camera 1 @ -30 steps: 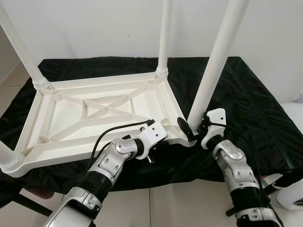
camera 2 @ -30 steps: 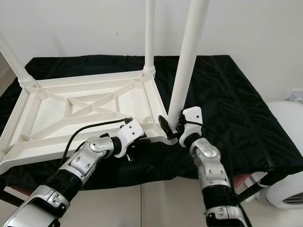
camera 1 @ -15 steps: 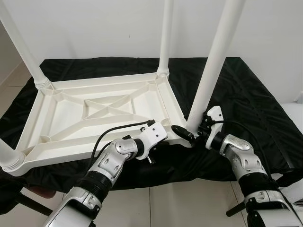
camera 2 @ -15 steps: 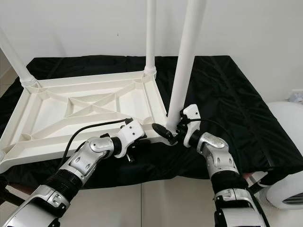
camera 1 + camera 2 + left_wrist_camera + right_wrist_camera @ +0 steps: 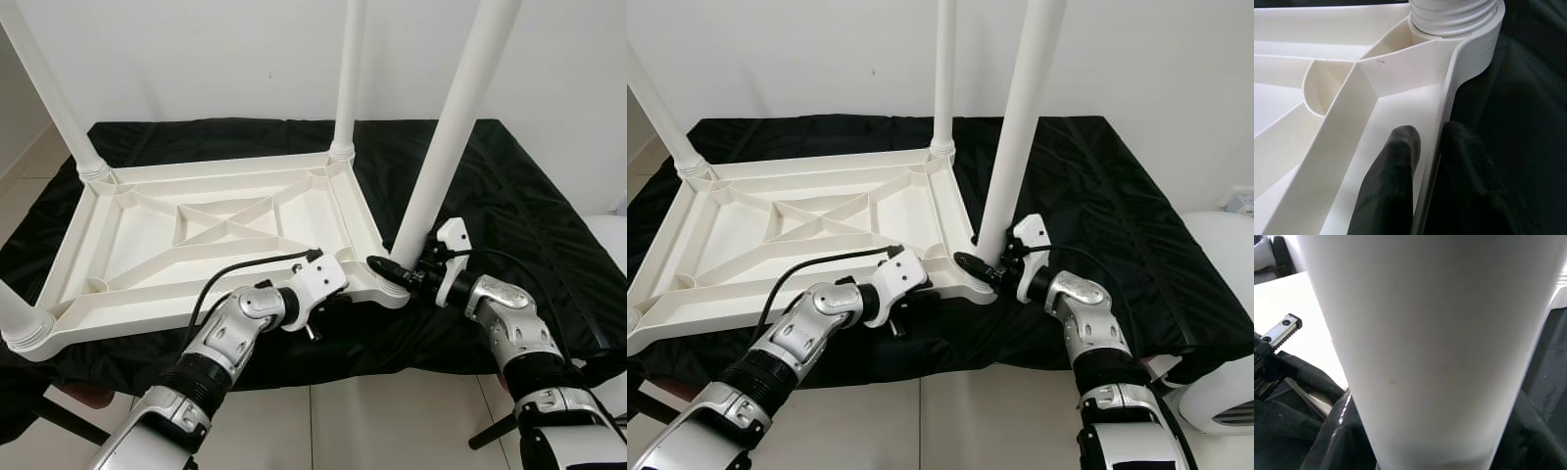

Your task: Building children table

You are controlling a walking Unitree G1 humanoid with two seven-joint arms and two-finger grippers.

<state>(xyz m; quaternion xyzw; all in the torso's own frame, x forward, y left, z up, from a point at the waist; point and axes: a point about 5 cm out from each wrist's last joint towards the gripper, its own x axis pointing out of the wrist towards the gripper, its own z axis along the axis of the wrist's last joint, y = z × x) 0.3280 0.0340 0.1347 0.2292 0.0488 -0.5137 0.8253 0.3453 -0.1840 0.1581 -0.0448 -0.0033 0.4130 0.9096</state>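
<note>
White plastic tabletop (image 5: 196,245) is laid upside down on a black cloth (image 5: 519,196), ribbed underside up. The cloth is spread over a low platform against a white wall (image 5: 196,59); tiled floor (image 5: 392,421) is seen below the front edge.

Four legs are counted. Near-left leg (image 5: 15,318) is cut off by the frame edge. Far-left leg (image 5: 49,98) and far-right leg (image 5: 348,78) are seated upright in their corner sockets. Near-right leg (image 5: 456,127) is stood in the front-right corner socket, leaning slightly right.

Left gripper (image 5: 1425,161) is clamped on the tabletop's front rim, one finger (image 5: 1396,171) inside the rim, the other outside against the cloth, just beside the threaded socket (image 5: 1449,19).

Right gripper (image 5: 404,274) is placed at the base of the near-right leg, one black finger (image 5: 384,268) reaching across the socket corner; the leg blocks the right wrist view, so whether it is gripped cannot be told.

A white rounded object (image 5: 1225,294) is seen at far right, beside the platform.
</note>
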